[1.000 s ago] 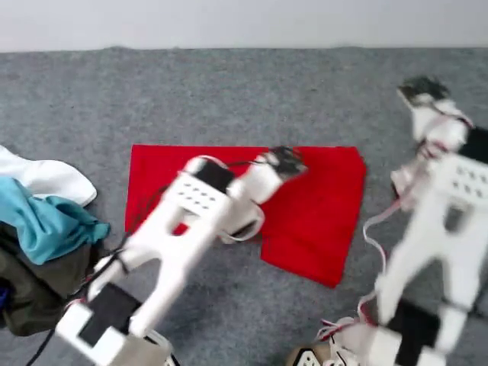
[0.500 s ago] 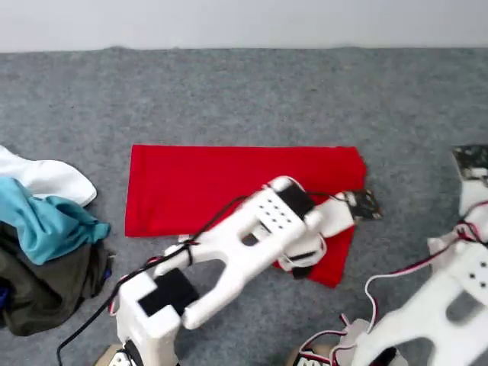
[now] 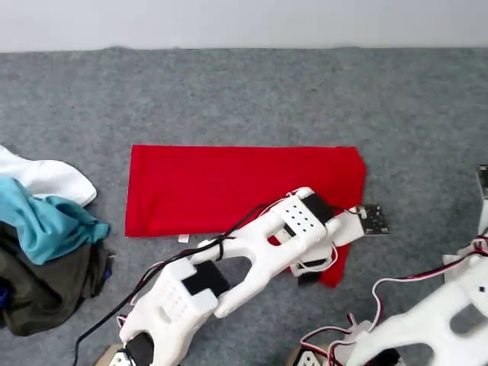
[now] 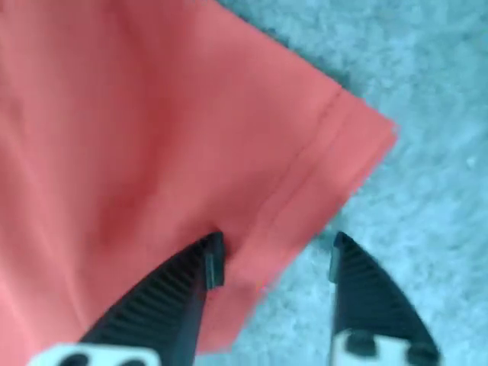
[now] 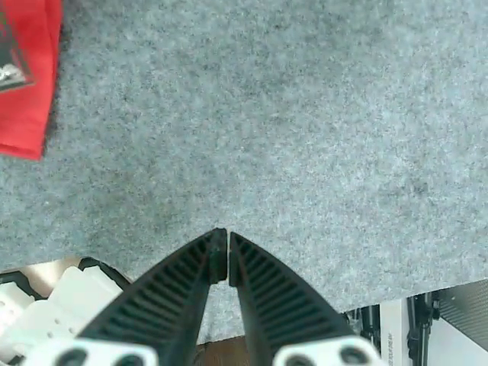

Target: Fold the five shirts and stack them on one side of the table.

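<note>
Pile, far left: white shirt (image 3: 47, 177), teal shirt (image 3: 46, 221) and dark shirt (image 3: 38, 293) heaped together. The frame edge cuts them off, so you cannot count further.
Red shirt (image 3: 221, 187): flat, mid-worktop (image 3: 244, 91), folded into a long strip.
Left claw (image 4: 276, 255): open, straddling the red shirt's right corner nearest the arms' bases. One finger is over cloth, the other over worktop. From above, your arm hides it.
Right claw (image 5: 228, 248): closed on nothing, over bare worktop, apart from the red shirt.
</note>
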